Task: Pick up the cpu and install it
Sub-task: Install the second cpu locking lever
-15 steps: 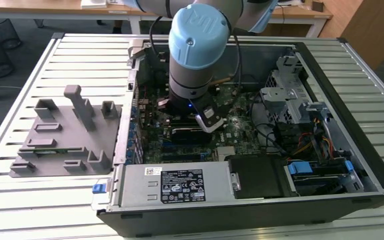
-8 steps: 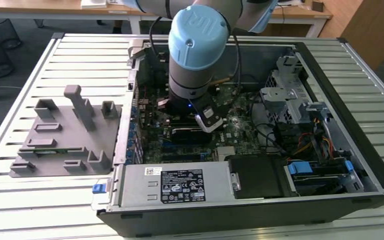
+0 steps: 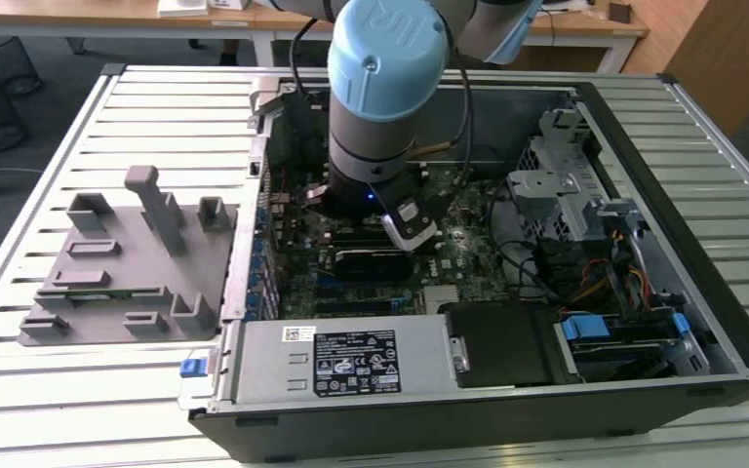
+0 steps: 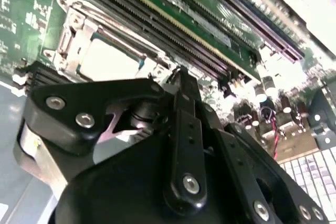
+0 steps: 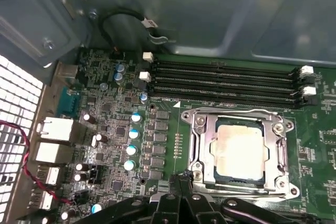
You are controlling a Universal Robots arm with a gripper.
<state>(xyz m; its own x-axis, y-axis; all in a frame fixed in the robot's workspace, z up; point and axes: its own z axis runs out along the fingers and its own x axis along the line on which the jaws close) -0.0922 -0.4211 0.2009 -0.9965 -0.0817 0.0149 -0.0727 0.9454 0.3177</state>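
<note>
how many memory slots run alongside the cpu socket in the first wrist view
4: long black memory slots lie parallel, side by side, between the socket holding the cpu and the metal case wall. More may be hidden elsewhere on the board.

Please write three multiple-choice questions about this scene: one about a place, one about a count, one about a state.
1. Where does the cpu lie?
A. in the metal socket frame on the motherboard
B. on the grey tray beside the case
C. on top of the power supply

2. How many long memory slots run beside the socket in the first wrist view?
A. one
B. four
C. eight

3. What is the state of the computer case?
A. closed
B. standing upright
C. lying open on the table

Answers: 1 A, the silver plate sits inside the socket frame. 2 B, four parallel slots show. 3 C, the board is exposed from above.
</note>
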